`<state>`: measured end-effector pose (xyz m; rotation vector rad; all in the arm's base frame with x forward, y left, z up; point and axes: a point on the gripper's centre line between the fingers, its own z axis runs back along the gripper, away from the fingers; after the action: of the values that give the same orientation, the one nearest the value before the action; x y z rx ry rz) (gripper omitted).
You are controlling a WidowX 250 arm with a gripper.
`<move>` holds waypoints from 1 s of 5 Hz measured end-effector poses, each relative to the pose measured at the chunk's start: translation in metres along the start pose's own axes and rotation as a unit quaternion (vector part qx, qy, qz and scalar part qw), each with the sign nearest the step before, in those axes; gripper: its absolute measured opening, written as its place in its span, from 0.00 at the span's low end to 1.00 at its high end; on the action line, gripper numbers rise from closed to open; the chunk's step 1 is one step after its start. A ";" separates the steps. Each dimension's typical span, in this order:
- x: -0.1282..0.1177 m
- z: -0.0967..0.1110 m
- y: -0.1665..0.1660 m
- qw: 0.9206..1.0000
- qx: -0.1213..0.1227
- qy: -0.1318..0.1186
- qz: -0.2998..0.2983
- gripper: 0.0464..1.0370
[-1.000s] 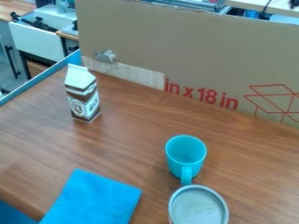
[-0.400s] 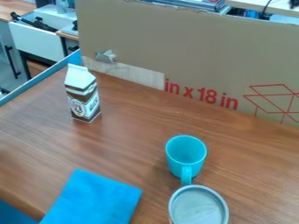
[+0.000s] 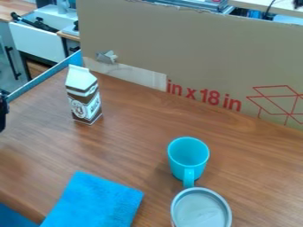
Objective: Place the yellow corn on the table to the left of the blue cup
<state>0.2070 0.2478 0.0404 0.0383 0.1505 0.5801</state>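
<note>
On my feed the black end effector sits at the left edge of the camera view, cut off by the frame, and from here I cannot tell whether it is spread, pressed together or pinching something. The thing nearest to it is the brown and white carton, which I see standing upright on the far left part of the wooden desk, apart from the end effector. Nearer to me, at the lower left, a blue cloth lies flat. To the right of the cloth I have a turquoise mug, upright, its open top in sight and its handle pointing towards the near side. Right by that handle is a round container with a grey rim, cut off at the bottom of my view; I can't tell whether the two touch. Along the back of the desk I see a tall cardboard panel with red print and a pale strip of tape low on it, and past its left end a white drawer unit
</note>
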 end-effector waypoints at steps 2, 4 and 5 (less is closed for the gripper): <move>-0.001 -0.008 -0.004 1.000 -0.011 -0.008 0.004 0.67; -0.008 -0.005 -0.009 1.000 -0.025 0.000 -0.005 0.63; -0.022 0.040 -0.014 0.999 -0.029 -0.040 -0.022 0.63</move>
<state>0.2028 0.2241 0.0818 0.0017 0.0572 0.5379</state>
